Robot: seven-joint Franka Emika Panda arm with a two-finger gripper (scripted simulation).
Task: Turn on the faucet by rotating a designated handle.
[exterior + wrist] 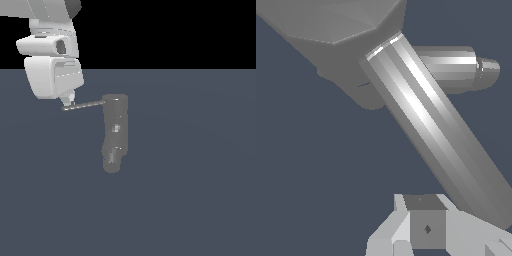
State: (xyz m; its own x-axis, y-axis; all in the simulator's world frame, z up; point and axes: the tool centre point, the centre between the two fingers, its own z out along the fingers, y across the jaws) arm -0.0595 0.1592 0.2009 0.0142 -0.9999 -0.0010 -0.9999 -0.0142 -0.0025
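The faucet [115, 131] is a chunky dull grey column in segments, lying on the floor near the middle of the exterior view. Its handle [85, 105] is a thin grey rod sticking out from the top end toward the exterior view's left. My gripper [70, 99] hangs over the rod's free tip, touching or nearly touching it, with the fingers together and nothing between them. In the wrist view the handle [431, 125] runs diagonally as a thick shiny bar from the faucet [331, 25] down to my gripper [427, 235]; its end lies beside the fingers, not between them.
The white arm and hand [52, 65] fill the upper part of the exterior view's left. A flat dark blue-grey floor [200, 190] spreads around the faucet, with a black background above it.
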